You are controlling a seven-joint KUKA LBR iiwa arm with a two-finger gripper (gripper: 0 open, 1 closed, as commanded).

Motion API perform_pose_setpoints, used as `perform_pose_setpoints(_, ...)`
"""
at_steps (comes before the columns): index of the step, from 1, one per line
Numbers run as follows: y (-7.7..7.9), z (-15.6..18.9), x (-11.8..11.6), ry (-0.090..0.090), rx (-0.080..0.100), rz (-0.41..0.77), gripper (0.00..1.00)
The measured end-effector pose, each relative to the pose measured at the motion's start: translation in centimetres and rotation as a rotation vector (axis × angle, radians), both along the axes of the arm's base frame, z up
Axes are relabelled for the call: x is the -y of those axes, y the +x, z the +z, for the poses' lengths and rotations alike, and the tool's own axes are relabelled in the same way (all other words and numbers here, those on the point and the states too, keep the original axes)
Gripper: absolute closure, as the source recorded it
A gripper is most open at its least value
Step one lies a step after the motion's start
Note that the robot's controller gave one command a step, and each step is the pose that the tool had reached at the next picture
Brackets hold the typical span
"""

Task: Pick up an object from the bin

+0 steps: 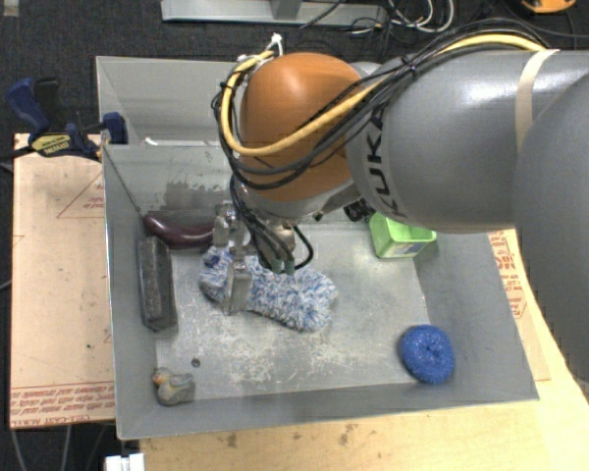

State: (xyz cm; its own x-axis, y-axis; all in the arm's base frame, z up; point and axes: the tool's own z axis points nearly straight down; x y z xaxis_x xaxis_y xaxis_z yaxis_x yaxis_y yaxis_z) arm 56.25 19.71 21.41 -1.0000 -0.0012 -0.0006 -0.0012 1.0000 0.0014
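Observation:
My gripper (238, 294) reaches down under the orange wrist cover into the left middle of the bin. It rests on the left end of a fuzzy blue-and-white cloth (285, 300) that lies crumpled on the bin floor. A dark maroon, aubergine-shaped thing (177, 230) lies just left of and behind the gripper, against the back wall. A long dark grey block (157, 283) lies lengthwise along the left wall, a short way from the cloth.
A light green box (401, 236) stands to the right, partly under the arm. A round blue scrubber (428, 352) sits near the front right corner. A small grey-and-tan lump (174, 387) lies in the front left corner. The arm hides the bin's back right.

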Motion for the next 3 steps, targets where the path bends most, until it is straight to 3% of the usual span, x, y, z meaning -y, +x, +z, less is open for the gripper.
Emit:
perform_pose_setpoints(1,0.0,-4.7,1.8,0.002,0.006,0.008,0.0)
perform_pose_setpoints(2,4.3,-9.2,4.3,0.001,0.005,0.023,0.0)
perform_pose_setpoints(3,4.5,-12.3,4.6,0.001,0.0,0.026,1.0)
